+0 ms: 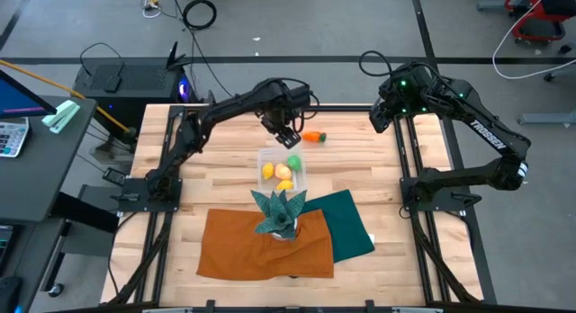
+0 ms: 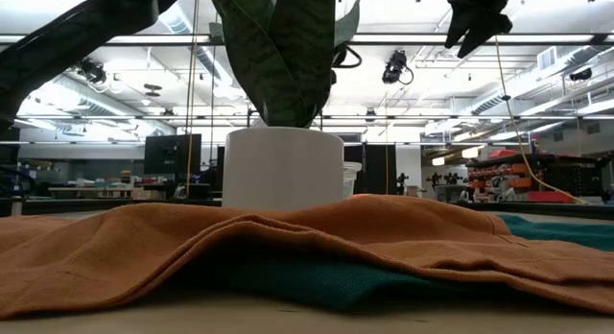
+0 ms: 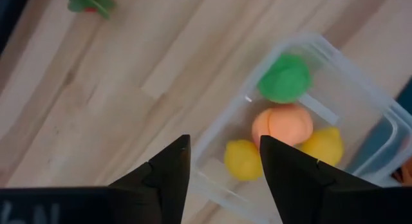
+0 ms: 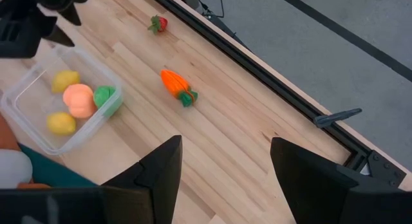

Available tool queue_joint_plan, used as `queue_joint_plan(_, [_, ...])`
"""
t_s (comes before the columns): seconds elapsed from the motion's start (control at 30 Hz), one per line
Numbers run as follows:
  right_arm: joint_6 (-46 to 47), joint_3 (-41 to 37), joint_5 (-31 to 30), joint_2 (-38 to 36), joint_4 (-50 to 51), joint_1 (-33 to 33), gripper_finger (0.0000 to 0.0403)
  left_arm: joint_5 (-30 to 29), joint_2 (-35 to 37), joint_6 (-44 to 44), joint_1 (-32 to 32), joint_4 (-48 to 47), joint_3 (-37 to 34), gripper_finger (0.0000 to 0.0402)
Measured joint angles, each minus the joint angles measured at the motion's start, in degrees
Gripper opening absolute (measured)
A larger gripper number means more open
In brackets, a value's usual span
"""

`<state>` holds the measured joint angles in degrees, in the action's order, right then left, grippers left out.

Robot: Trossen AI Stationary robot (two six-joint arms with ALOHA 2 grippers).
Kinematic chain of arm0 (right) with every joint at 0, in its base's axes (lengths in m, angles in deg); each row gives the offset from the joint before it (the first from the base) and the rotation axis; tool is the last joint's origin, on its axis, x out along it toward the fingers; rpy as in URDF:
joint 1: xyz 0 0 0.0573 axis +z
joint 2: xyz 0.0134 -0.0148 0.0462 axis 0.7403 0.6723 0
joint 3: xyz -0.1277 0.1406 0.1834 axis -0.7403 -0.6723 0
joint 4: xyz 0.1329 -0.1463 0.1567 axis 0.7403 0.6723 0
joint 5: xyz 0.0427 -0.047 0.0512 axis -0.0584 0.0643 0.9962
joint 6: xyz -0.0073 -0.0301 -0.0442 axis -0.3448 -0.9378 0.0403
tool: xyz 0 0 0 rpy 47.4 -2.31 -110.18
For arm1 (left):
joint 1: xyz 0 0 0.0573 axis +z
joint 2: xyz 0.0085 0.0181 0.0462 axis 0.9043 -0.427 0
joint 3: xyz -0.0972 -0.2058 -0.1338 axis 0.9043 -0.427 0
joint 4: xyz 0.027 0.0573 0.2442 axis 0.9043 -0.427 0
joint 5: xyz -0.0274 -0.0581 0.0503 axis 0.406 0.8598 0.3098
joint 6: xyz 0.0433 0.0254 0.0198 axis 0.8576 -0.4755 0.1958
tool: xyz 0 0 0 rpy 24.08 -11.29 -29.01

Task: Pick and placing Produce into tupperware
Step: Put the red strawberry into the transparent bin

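A clear tupperware (image 1: 282, 169) stands mid-table and holds a green piece (image 3: 284, 78), an orange peach-like piece (image 3: 283, 124) and two yellow pieces (image 3: 243, 159). An orange carrot (image 1: 312, 136) lies on the wood just beyond it, toward the right. A small red strawberry (image 4: 158, 23) lies farther off near the far edge. My left gripper (image 1: 288, 133) hangs open above the tupperware's far rim, pointing down, with nothing between its fingers (image 3: 225, 159). My right gripper (image 1: 380, 118) waits open, raised over the far right of the table (image 4: 225, 159).
A teal spiky plant in a white pot (image 2: 283, 166) stands on a rumpled orange cloth (image 1: 265, 245) just in front of the tupperware. A dark green cloth (image 1: 346, 223) lies beside it on the right. A black rail (image 4: 257, 69) borders the far edge.
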<state>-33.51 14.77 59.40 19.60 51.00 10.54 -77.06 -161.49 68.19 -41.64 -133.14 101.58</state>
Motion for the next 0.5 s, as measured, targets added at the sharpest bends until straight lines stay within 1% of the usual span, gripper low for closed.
queue_joint_plan(0.27, [0.2,0.0,0.0,0.0,0.0,0.0,0.0204,0.0,0.0,0.2,2.8,2.8,0.0,0.0191])
queue_joint_plan(0.5, [0.9,0.0,0.0,0.0,0.0,0.0,0.0204,0.0,0.0,-2.2,5.3,10.0,0.0,0.0188])
